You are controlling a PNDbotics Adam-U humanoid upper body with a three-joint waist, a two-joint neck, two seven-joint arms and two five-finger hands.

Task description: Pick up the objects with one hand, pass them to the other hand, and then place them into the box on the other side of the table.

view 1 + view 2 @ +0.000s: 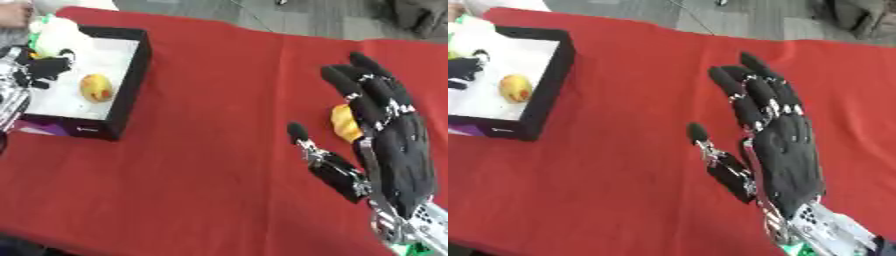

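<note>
1. spreading across the right half of the frame, the right hand (785, 150) has its fingers straight and apart, thumb splayed toward the middle, holding nothing.
2. an orange-yellow object (345, 122) lies on the red tablecloth (210, 165) just behind that hand's fingers in the left eye view; whether the fingers touch it cannot be told.
3. the right eye view does not show that object at all: the hand covers the spot.
4. the black box (131, 80) with a white floor sits at the upper left, its near corner close to the left edge of the frame. a yellow fruit with a red blush (96, 87) lies inside on the white floor.
5. the left hand (44, 67) shows at the left edge over the box's far-left part, fingers curled; something pale white and green (54, 35) sits by it, and whether the hand holds it cannot be told.
6. open red cloth runs wide between box and right hand, and along the lower half of the frame.
7. the table's far edge cuts across the top, grey floor (262, 12) beyond.
</note>
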